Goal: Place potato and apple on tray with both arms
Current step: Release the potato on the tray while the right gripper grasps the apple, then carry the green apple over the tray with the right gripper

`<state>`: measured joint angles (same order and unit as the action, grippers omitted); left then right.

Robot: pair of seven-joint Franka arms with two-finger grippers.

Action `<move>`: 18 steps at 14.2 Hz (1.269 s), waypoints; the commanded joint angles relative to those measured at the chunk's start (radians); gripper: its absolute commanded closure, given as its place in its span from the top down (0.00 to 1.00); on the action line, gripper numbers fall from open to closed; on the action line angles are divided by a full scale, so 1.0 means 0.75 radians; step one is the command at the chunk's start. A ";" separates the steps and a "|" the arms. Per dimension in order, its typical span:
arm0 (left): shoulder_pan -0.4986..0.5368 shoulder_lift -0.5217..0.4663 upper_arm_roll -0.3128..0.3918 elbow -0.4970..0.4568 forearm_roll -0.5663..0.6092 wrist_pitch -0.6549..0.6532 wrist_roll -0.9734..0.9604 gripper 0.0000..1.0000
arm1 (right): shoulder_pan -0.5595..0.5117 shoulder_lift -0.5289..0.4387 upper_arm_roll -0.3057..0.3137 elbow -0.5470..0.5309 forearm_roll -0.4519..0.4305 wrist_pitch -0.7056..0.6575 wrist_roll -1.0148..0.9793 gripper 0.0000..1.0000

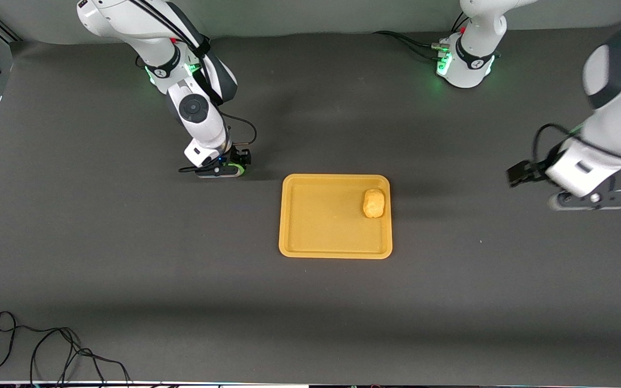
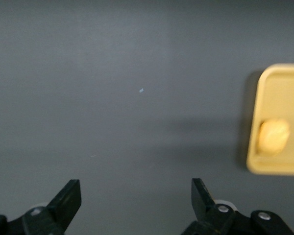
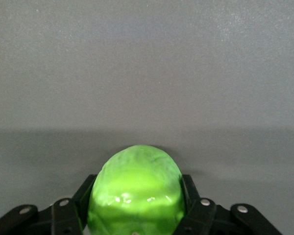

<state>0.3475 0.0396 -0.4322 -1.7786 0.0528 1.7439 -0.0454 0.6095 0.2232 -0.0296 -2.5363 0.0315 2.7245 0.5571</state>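
- Potato [image 1: 373, 203] lies on tray [image 1: 316, 250] (toward the left arm's end).
- Right gripper [image 3: 136, 230] clamps apple [image 3: 135, 190], low over table [image 1: 127, 258].
- Left gripper [image 2: 136, 200] hangs spread wide, empty.

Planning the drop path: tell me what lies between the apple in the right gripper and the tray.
Nothing: the front view shows bare dark table between the apple, held in the right gripper, and the tray.

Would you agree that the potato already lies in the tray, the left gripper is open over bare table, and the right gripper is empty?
Not quite: the right gripper is not empty. The right wrist view shows its fingers shut on the green apple. The rest stands: the potato lies in the tray, and the left gripper is open over bare table.
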 commanded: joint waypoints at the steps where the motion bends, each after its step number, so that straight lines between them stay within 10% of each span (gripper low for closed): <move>1: 0.050 -0.210 0.001 -0.187 0.005 0.025 0.159 1.00 | -0.001 -0.107 -0.022 0.017 -0.020 -0.116 0.037 0.54; 5: 0.050 -0.212 0.055 -0.173 -0.015 0.019 0.242 1.00 | -0.001 -0.295 -0.081 0.237 -0.020 -0.553 0.010 0.54; 11: 0.052 -0.212 0.093 -0.167 -0.021 0.035 0.243 1.00 | -0.005 -0.230 -0.108 1.021 -0.018 -1.323 0.022 0.54; 18: 0.020 -0.216 0.175 -0.161 -0.052 0.013 0.257 1.00 | 0.111 0.303 -0.067 1.775 0.017 -1.444 0.206 0.54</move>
<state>0.3815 -0.0961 -0.3356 -1.8871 0.0356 1.7607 0.1198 0.6378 0.2326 -0.0833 -1.4930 0.0376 1.7354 0.6195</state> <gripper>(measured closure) 0.000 0.278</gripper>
